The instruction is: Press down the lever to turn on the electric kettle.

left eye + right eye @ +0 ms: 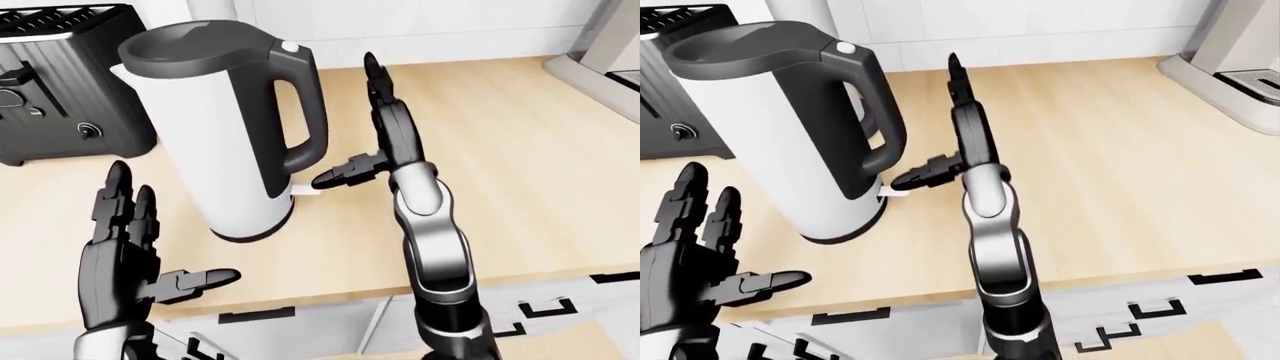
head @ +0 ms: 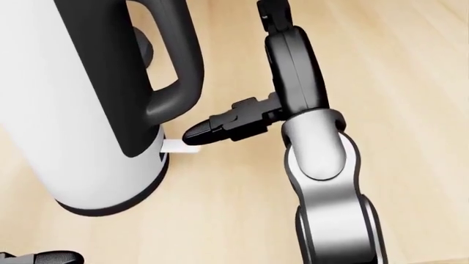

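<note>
The small white lever (image 2: 182, 146) juts from the foot of the kettle (image 1: 225, 127) on the wooden counter (image 1: 520, 150), likely stiff plastic best pushed at its tip, where the open right hand (image 2: 242, 118) lays its thumb (image 2: 205, 132), the left hand (image 1: 125, 251) spread idle.

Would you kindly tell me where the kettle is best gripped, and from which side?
Grip the kettle by its black loop handle, coming from the left-eye view's right. The handle stands clear of the white body with an open gap for fingers, and the right robot hand is on that side.
</note>
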